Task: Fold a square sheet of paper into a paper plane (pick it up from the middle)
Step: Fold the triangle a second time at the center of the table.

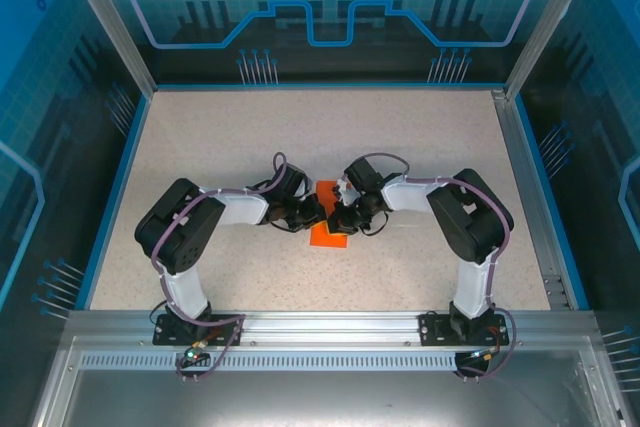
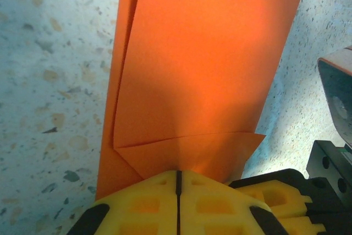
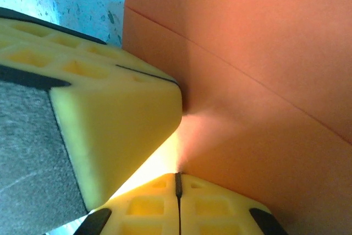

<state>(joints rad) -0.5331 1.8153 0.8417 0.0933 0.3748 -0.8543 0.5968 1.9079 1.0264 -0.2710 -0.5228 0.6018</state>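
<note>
The square sheet of paper (image 1: 328, 235), bright orange and folded into a narrow layered strip with a slanted flap, lies on the speckled table between both arms. In the left wrist view the sheet of paper (image 2: 209, 70) stretches away from my left gripper (image 2: 179, 173), whose yellow jaws are shut with their tips on its near end. My right gripper (image 3: 177, 175) is also shut, its tips against the paper (image 3: 264, 81). The left gripper's fingers (image 3: 110, 119) touch the sheet right beside it. I cannot tell whether either pinches a fold. From above, the left gripper (image 1: 312, 215) and right gripper (image 1: 343, 217) meet over the paper.
The speckled tabletop (image 1: 250, 137) stretches wide around the arms. A blue rim and dark enclosure walls (image 1: 120, 127) bound it. An aluminium rail (image 1: 330, 327) carries both arm bases at the near edge.
</note>
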